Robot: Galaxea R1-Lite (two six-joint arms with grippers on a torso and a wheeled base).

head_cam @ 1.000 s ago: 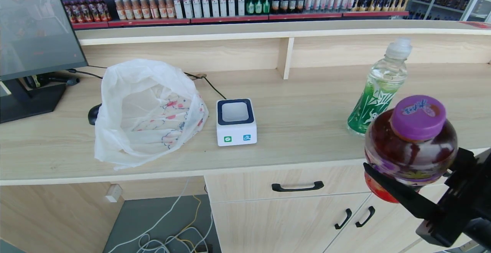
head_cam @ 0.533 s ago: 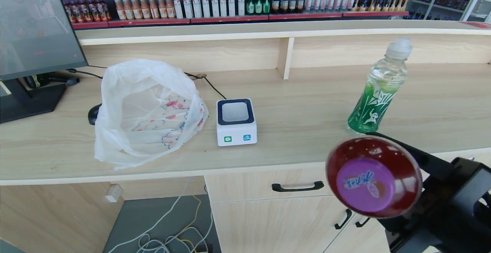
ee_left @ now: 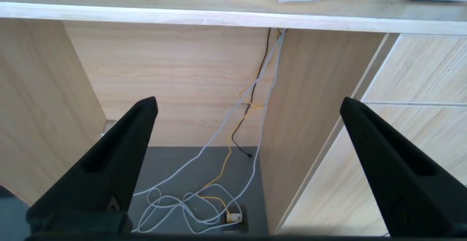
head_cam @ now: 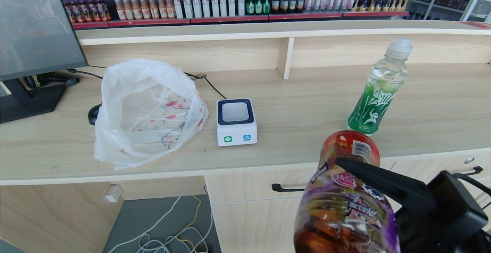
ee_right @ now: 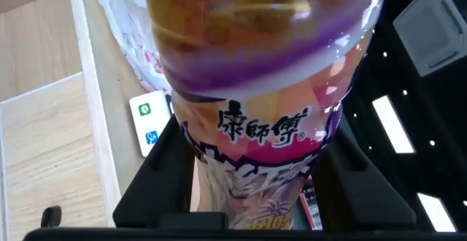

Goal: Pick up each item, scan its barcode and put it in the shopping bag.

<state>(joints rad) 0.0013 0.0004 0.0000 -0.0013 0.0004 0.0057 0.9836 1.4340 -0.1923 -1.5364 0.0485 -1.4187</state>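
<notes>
My right gripper (head_cam: 345, 176) is shut on a red drink bottle (head_cam: 341, 207) with a purple label, held in front of the counter's edge at the right. The bottle lies tilted, its base pointing up toward the counter; its cap is hidden. In the right wrist view the bottle (ee_right: 263, 88) sits between the black fingers (ee_right: 160, 175). The white scanner (head_cam: 236, 121) stands mid-counter, left of the bottle. An open white shopping bag (head_cam: 145, 111) lies left of the scanner. A green bottle (head_cam: 378, 91) stands upright at the counter's right. My left gripper (ee_left: 248, 161) hangs open below the counter.
A monitor (head_cam: 34, 26) and a black mouse (head_cam: 93, 114) sit at the counter's left. A raised shelf with a divider (head_cam: 285, 57) runs behind. Drawers with black handles (head_cam: 284, 187) are below the counter, and loose cables (ee_left: 211, 190) lie on the floor.
The right gripper has swung the red bottle from upright, cap up, over to base up, and carried it left. The bag, scanner and green bottle have stayed put.
</notes>
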